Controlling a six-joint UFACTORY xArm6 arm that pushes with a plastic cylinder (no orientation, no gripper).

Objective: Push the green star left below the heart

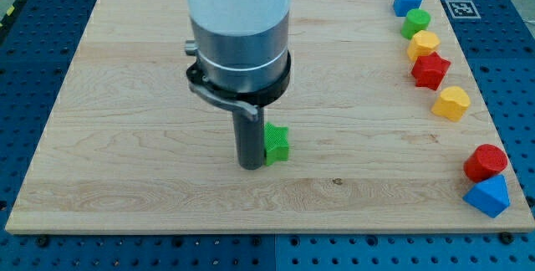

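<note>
The green star (277,142) lies near the middle of the wooden board (125,95), slightly toward the view's bottom. My tip (251,166) rests on the board right against the star's left side. The arm's wide grey and white body hangs above it and hides the board behind. A yellow block (423,44) at the view's upper right may be the heart; its shape is hard to make out. It is far to the right of the star.
A column of blocks runs down the view's right side: a blue block (407,1), a green block (415,23), a yellow block, a red star (430,70), a yellow block (451,104), a red block (486,162) and a blue block (487,196).
</note>
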